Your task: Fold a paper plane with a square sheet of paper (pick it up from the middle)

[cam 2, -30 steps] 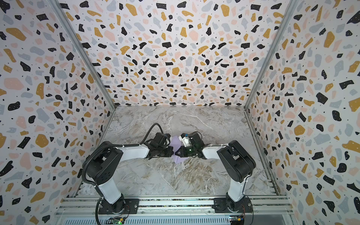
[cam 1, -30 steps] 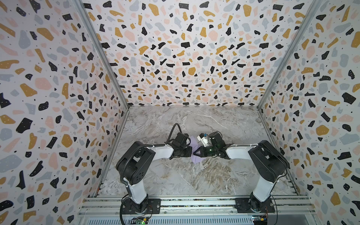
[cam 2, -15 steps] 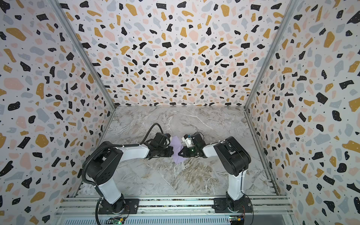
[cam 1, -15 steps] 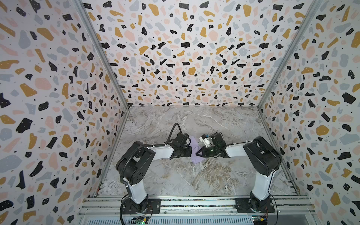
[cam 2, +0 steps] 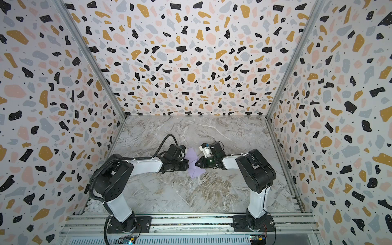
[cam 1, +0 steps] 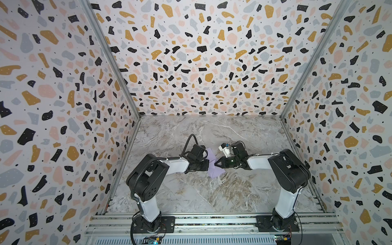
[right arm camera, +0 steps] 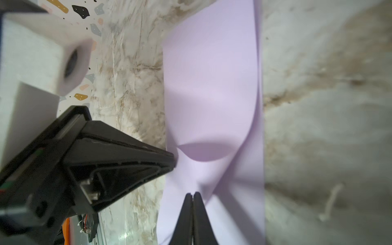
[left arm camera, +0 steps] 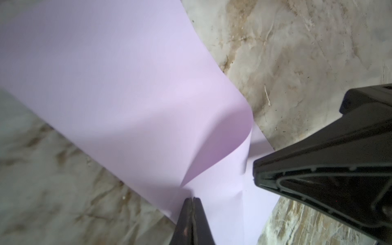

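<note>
The left gripper [left arm camera: 193,199] and right gripper [right arm camera: 192,194], tips facing, each have their fingers pinched together on the buckled middle of the square sheet of paper [cam 1: 214,172], which sits just below centre in both top views, on the marble table [cam 1: 191,191].

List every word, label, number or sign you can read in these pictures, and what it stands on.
No text can be read in any view.
The square sheet of paper is plain, with no print or marks.
The small board at the near edge may carry markings, but it is too small to read.
The walls show only a speckled pattern.
</note>
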`<state>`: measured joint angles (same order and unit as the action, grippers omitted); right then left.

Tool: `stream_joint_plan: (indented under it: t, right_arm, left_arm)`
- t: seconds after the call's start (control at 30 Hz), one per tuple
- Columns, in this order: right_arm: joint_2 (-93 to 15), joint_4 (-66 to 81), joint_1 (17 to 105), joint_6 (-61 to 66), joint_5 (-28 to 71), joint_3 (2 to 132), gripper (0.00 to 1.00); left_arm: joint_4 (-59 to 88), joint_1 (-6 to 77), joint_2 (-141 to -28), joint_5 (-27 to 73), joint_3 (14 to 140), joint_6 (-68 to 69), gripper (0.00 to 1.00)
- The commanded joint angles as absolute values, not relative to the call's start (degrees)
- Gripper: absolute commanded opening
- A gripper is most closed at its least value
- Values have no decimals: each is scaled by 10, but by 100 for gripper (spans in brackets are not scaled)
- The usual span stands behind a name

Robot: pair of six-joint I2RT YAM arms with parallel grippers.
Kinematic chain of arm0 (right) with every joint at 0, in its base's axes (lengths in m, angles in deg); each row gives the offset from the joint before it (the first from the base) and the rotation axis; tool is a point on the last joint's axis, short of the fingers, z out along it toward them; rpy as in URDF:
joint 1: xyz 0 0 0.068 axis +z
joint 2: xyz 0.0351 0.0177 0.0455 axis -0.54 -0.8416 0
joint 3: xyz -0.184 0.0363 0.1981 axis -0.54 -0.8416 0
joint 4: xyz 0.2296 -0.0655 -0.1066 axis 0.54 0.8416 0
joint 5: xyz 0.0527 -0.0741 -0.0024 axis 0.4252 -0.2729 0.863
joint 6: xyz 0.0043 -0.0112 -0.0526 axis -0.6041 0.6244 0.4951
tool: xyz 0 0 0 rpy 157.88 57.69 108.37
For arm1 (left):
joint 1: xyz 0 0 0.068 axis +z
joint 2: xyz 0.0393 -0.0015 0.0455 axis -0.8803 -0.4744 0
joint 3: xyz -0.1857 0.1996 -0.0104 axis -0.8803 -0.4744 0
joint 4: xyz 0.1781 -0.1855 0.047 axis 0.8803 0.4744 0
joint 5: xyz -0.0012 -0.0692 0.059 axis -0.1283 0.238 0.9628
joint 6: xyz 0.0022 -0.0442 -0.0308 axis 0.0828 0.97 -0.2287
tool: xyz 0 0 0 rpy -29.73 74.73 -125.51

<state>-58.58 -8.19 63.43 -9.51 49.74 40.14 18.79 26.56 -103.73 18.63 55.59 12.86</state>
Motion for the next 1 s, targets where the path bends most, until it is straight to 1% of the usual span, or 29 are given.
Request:
stream_joint_plan:
  t: [0.0,0.13,0.33,0.53,0.8,0.97]
  right_arm:
    - [-608,-81,634,-100,499,421,6]
    - [-624,-79,618,-102,492,420,6]
    - [-602,-77,586,-101,470,406,5]
    - [-577,-92,614,-94,482,417,5]
    - [-625,-88,622,-103,487,437,6]
    - [-641,-94,588,-124,475,429,5]
  left_arm:
    - [252,270,-1049,235,550,115,0]
    - [255,269,-1048,235,550,114,0]
    - [255,270,-1051,234,553,112,0]
    - [257,269,-1053,233,560,110,0]
    - [254,270,-1052,232,557,112,0]
    - [256,269,-1052,232,555,110,0]
